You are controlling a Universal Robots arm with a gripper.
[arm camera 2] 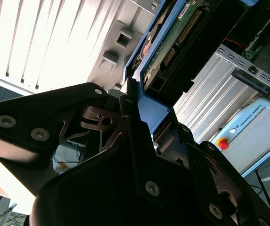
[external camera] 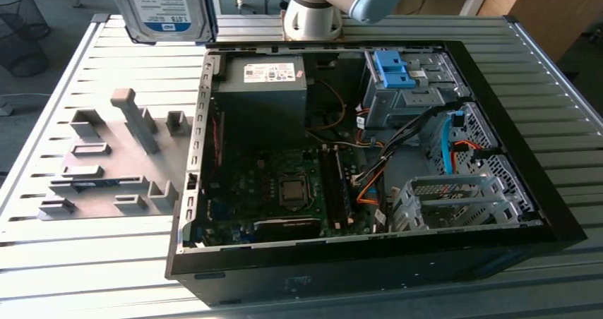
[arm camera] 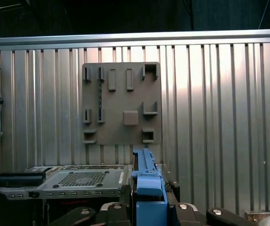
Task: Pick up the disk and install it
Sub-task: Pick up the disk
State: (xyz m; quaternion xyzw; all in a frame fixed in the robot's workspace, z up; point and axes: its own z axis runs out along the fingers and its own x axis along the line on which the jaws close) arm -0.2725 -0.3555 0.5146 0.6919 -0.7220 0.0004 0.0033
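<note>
exterior view's left: grey holder plate on the slatted table. above it, upper left, the disk hangs in the air. second wrist view: claw clamped on its blue bracket. pickup looks done. further right, open computer case; no disk seated in its drive cage, so the install is not yet done.

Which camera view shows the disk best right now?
The exterior view: the disk is held up with its labelled face toward the camera, though cropped at the top. The second wrist view shows its green circuit-board underside and blue bracket clamped in the gripper. The first wrist view sees it edge-on, mostly the bracket.
</note>
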